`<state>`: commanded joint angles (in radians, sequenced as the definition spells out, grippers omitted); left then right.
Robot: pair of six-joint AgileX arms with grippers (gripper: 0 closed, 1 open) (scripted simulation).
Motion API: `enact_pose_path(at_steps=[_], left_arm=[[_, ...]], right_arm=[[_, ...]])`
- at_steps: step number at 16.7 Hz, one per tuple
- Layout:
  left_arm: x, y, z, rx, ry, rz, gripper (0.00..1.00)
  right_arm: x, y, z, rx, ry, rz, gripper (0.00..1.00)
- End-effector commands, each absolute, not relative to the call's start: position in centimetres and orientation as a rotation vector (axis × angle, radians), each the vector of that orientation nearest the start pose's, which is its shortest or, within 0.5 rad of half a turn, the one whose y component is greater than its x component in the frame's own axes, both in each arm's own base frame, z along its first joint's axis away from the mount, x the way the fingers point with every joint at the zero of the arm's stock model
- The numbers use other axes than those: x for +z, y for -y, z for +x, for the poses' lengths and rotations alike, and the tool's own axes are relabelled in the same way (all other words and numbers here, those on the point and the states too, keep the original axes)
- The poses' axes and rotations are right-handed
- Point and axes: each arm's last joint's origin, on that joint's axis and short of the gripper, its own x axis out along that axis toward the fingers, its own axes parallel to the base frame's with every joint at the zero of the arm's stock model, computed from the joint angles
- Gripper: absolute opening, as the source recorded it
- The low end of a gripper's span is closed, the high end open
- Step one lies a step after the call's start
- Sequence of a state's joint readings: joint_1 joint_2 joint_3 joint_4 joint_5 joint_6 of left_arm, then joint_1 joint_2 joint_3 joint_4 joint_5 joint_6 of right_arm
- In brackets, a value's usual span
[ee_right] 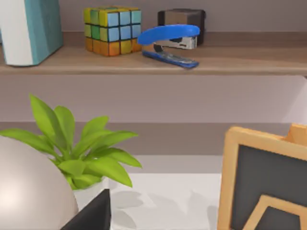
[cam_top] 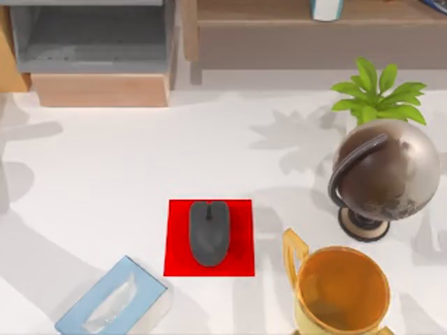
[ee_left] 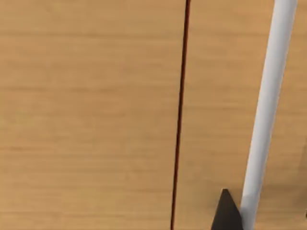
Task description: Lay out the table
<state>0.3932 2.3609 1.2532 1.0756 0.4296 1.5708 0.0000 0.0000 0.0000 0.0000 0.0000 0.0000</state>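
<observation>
Occluded and edge-cropped items

Top view: the trophy cup (cam_top: 342,292) is cut by the lower edge, its base out of frame; the tissue box (cam_top: 112,299) loses one corner to the same edge. The globe (cam_top: 383,171) covers the pot of the plant (cam_top: 377,94). The mouse (cam_top: 209,232) covers the middle of the red mat (cam_top: 178,237). The shelf unit (cam_top: 91,49) and a white-and-blue object (cam_top: 326,8) are cropped at the upper edge. Right wrist view: the framed board (ee_right: 264,182) and book (ee_right: 29,28) are cropped; a dark box (ee_right: 184,17) sits partly behind the stapler (ee_right: 168,40). Left wrist view: a dark wedge (ee_left: 225,213), cropped, cannot be identified.
</observation>
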Motion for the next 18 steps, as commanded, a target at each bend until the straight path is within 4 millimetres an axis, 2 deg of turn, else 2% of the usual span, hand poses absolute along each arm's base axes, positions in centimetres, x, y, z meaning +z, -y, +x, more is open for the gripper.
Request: enact_pose_path(at_steps=[4, 5, 12, 13, 15, 18], left_arm=[[9.0, -17.4, 43.9, -0.027, -0.012, 1.548, 0.98], [9.0, -17.4, 43.9, -0.027, -0.012, 1.548, 1.0], [9.0, -17.4, 43.9, -0.027, -0.012, 1.548, 1.0], [7.6, -17.4, 43.4, -0.055, -0.049, 1.525, 1.0], [7.8, -17.5, 43.1, -0.051, -0.047, 1.526, 1.0], [8.0, -17.5, 41.6, -0.05, -0.042, 1.527, 1.0]], right_arm=[[16.0, 0.1, 10.6, 0.0, 0.0, 0.0, 1.0], [16.0, 0.1, 10.6, 0.0, 0.0, 0.0, 1.0], [16.0, 0.1, 10.6, 0.0, 0.0, 0.0, 1.0], [16.0, 0.1, 10.6, 0.0, 0.0, 0.0, 1.0], [16.0, 0.1, 10.6, 0.0, 0.0, 0.0, 1.0], [16.0, 0.1, 10.6, 0.0, 0.0, 0.0, 1.0]])
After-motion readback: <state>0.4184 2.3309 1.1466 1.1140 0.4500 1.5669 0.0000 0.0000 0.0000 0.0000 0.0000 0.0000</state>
